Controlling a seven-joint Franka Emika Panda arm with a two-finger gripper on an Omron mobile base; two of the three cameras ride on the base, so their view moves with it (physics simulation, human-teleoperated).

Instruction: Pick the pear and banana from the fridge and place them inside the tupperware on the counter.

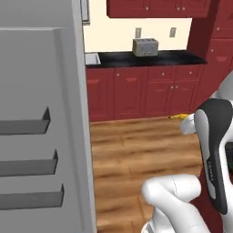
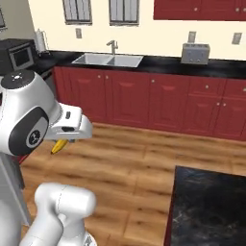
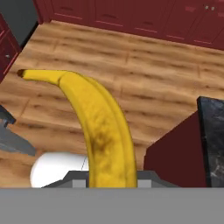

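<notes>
Currently: banana (image 3: 103, 131), yellow with dark tip, clamped in the gripper (image 2: 61, 143) jaws, held above wooden floor (image 2: 144, 158), beside black counter (image 2: 211, 202).

Pretty clearly a home kitchen: red cabinets (image 2: 163, 103), a sink (image 2: 106, 60), toaster (image 2: 195, 53), microwave (image 2: 18, 55), wood floor (image 2: 144, 158), and an open fridge (image 1: 41, 113).

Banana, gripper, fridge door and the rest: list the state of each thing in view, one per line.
banana: held in the gripper, carried above the wood floor.
gripper: shut on the banana.
fridge door: open, its three racks bare.
toaster: upright on the far counter.
sink: tap standing behind it; no water visible.
microwave: door closed.
near counter: bare where it shows.
</notes>
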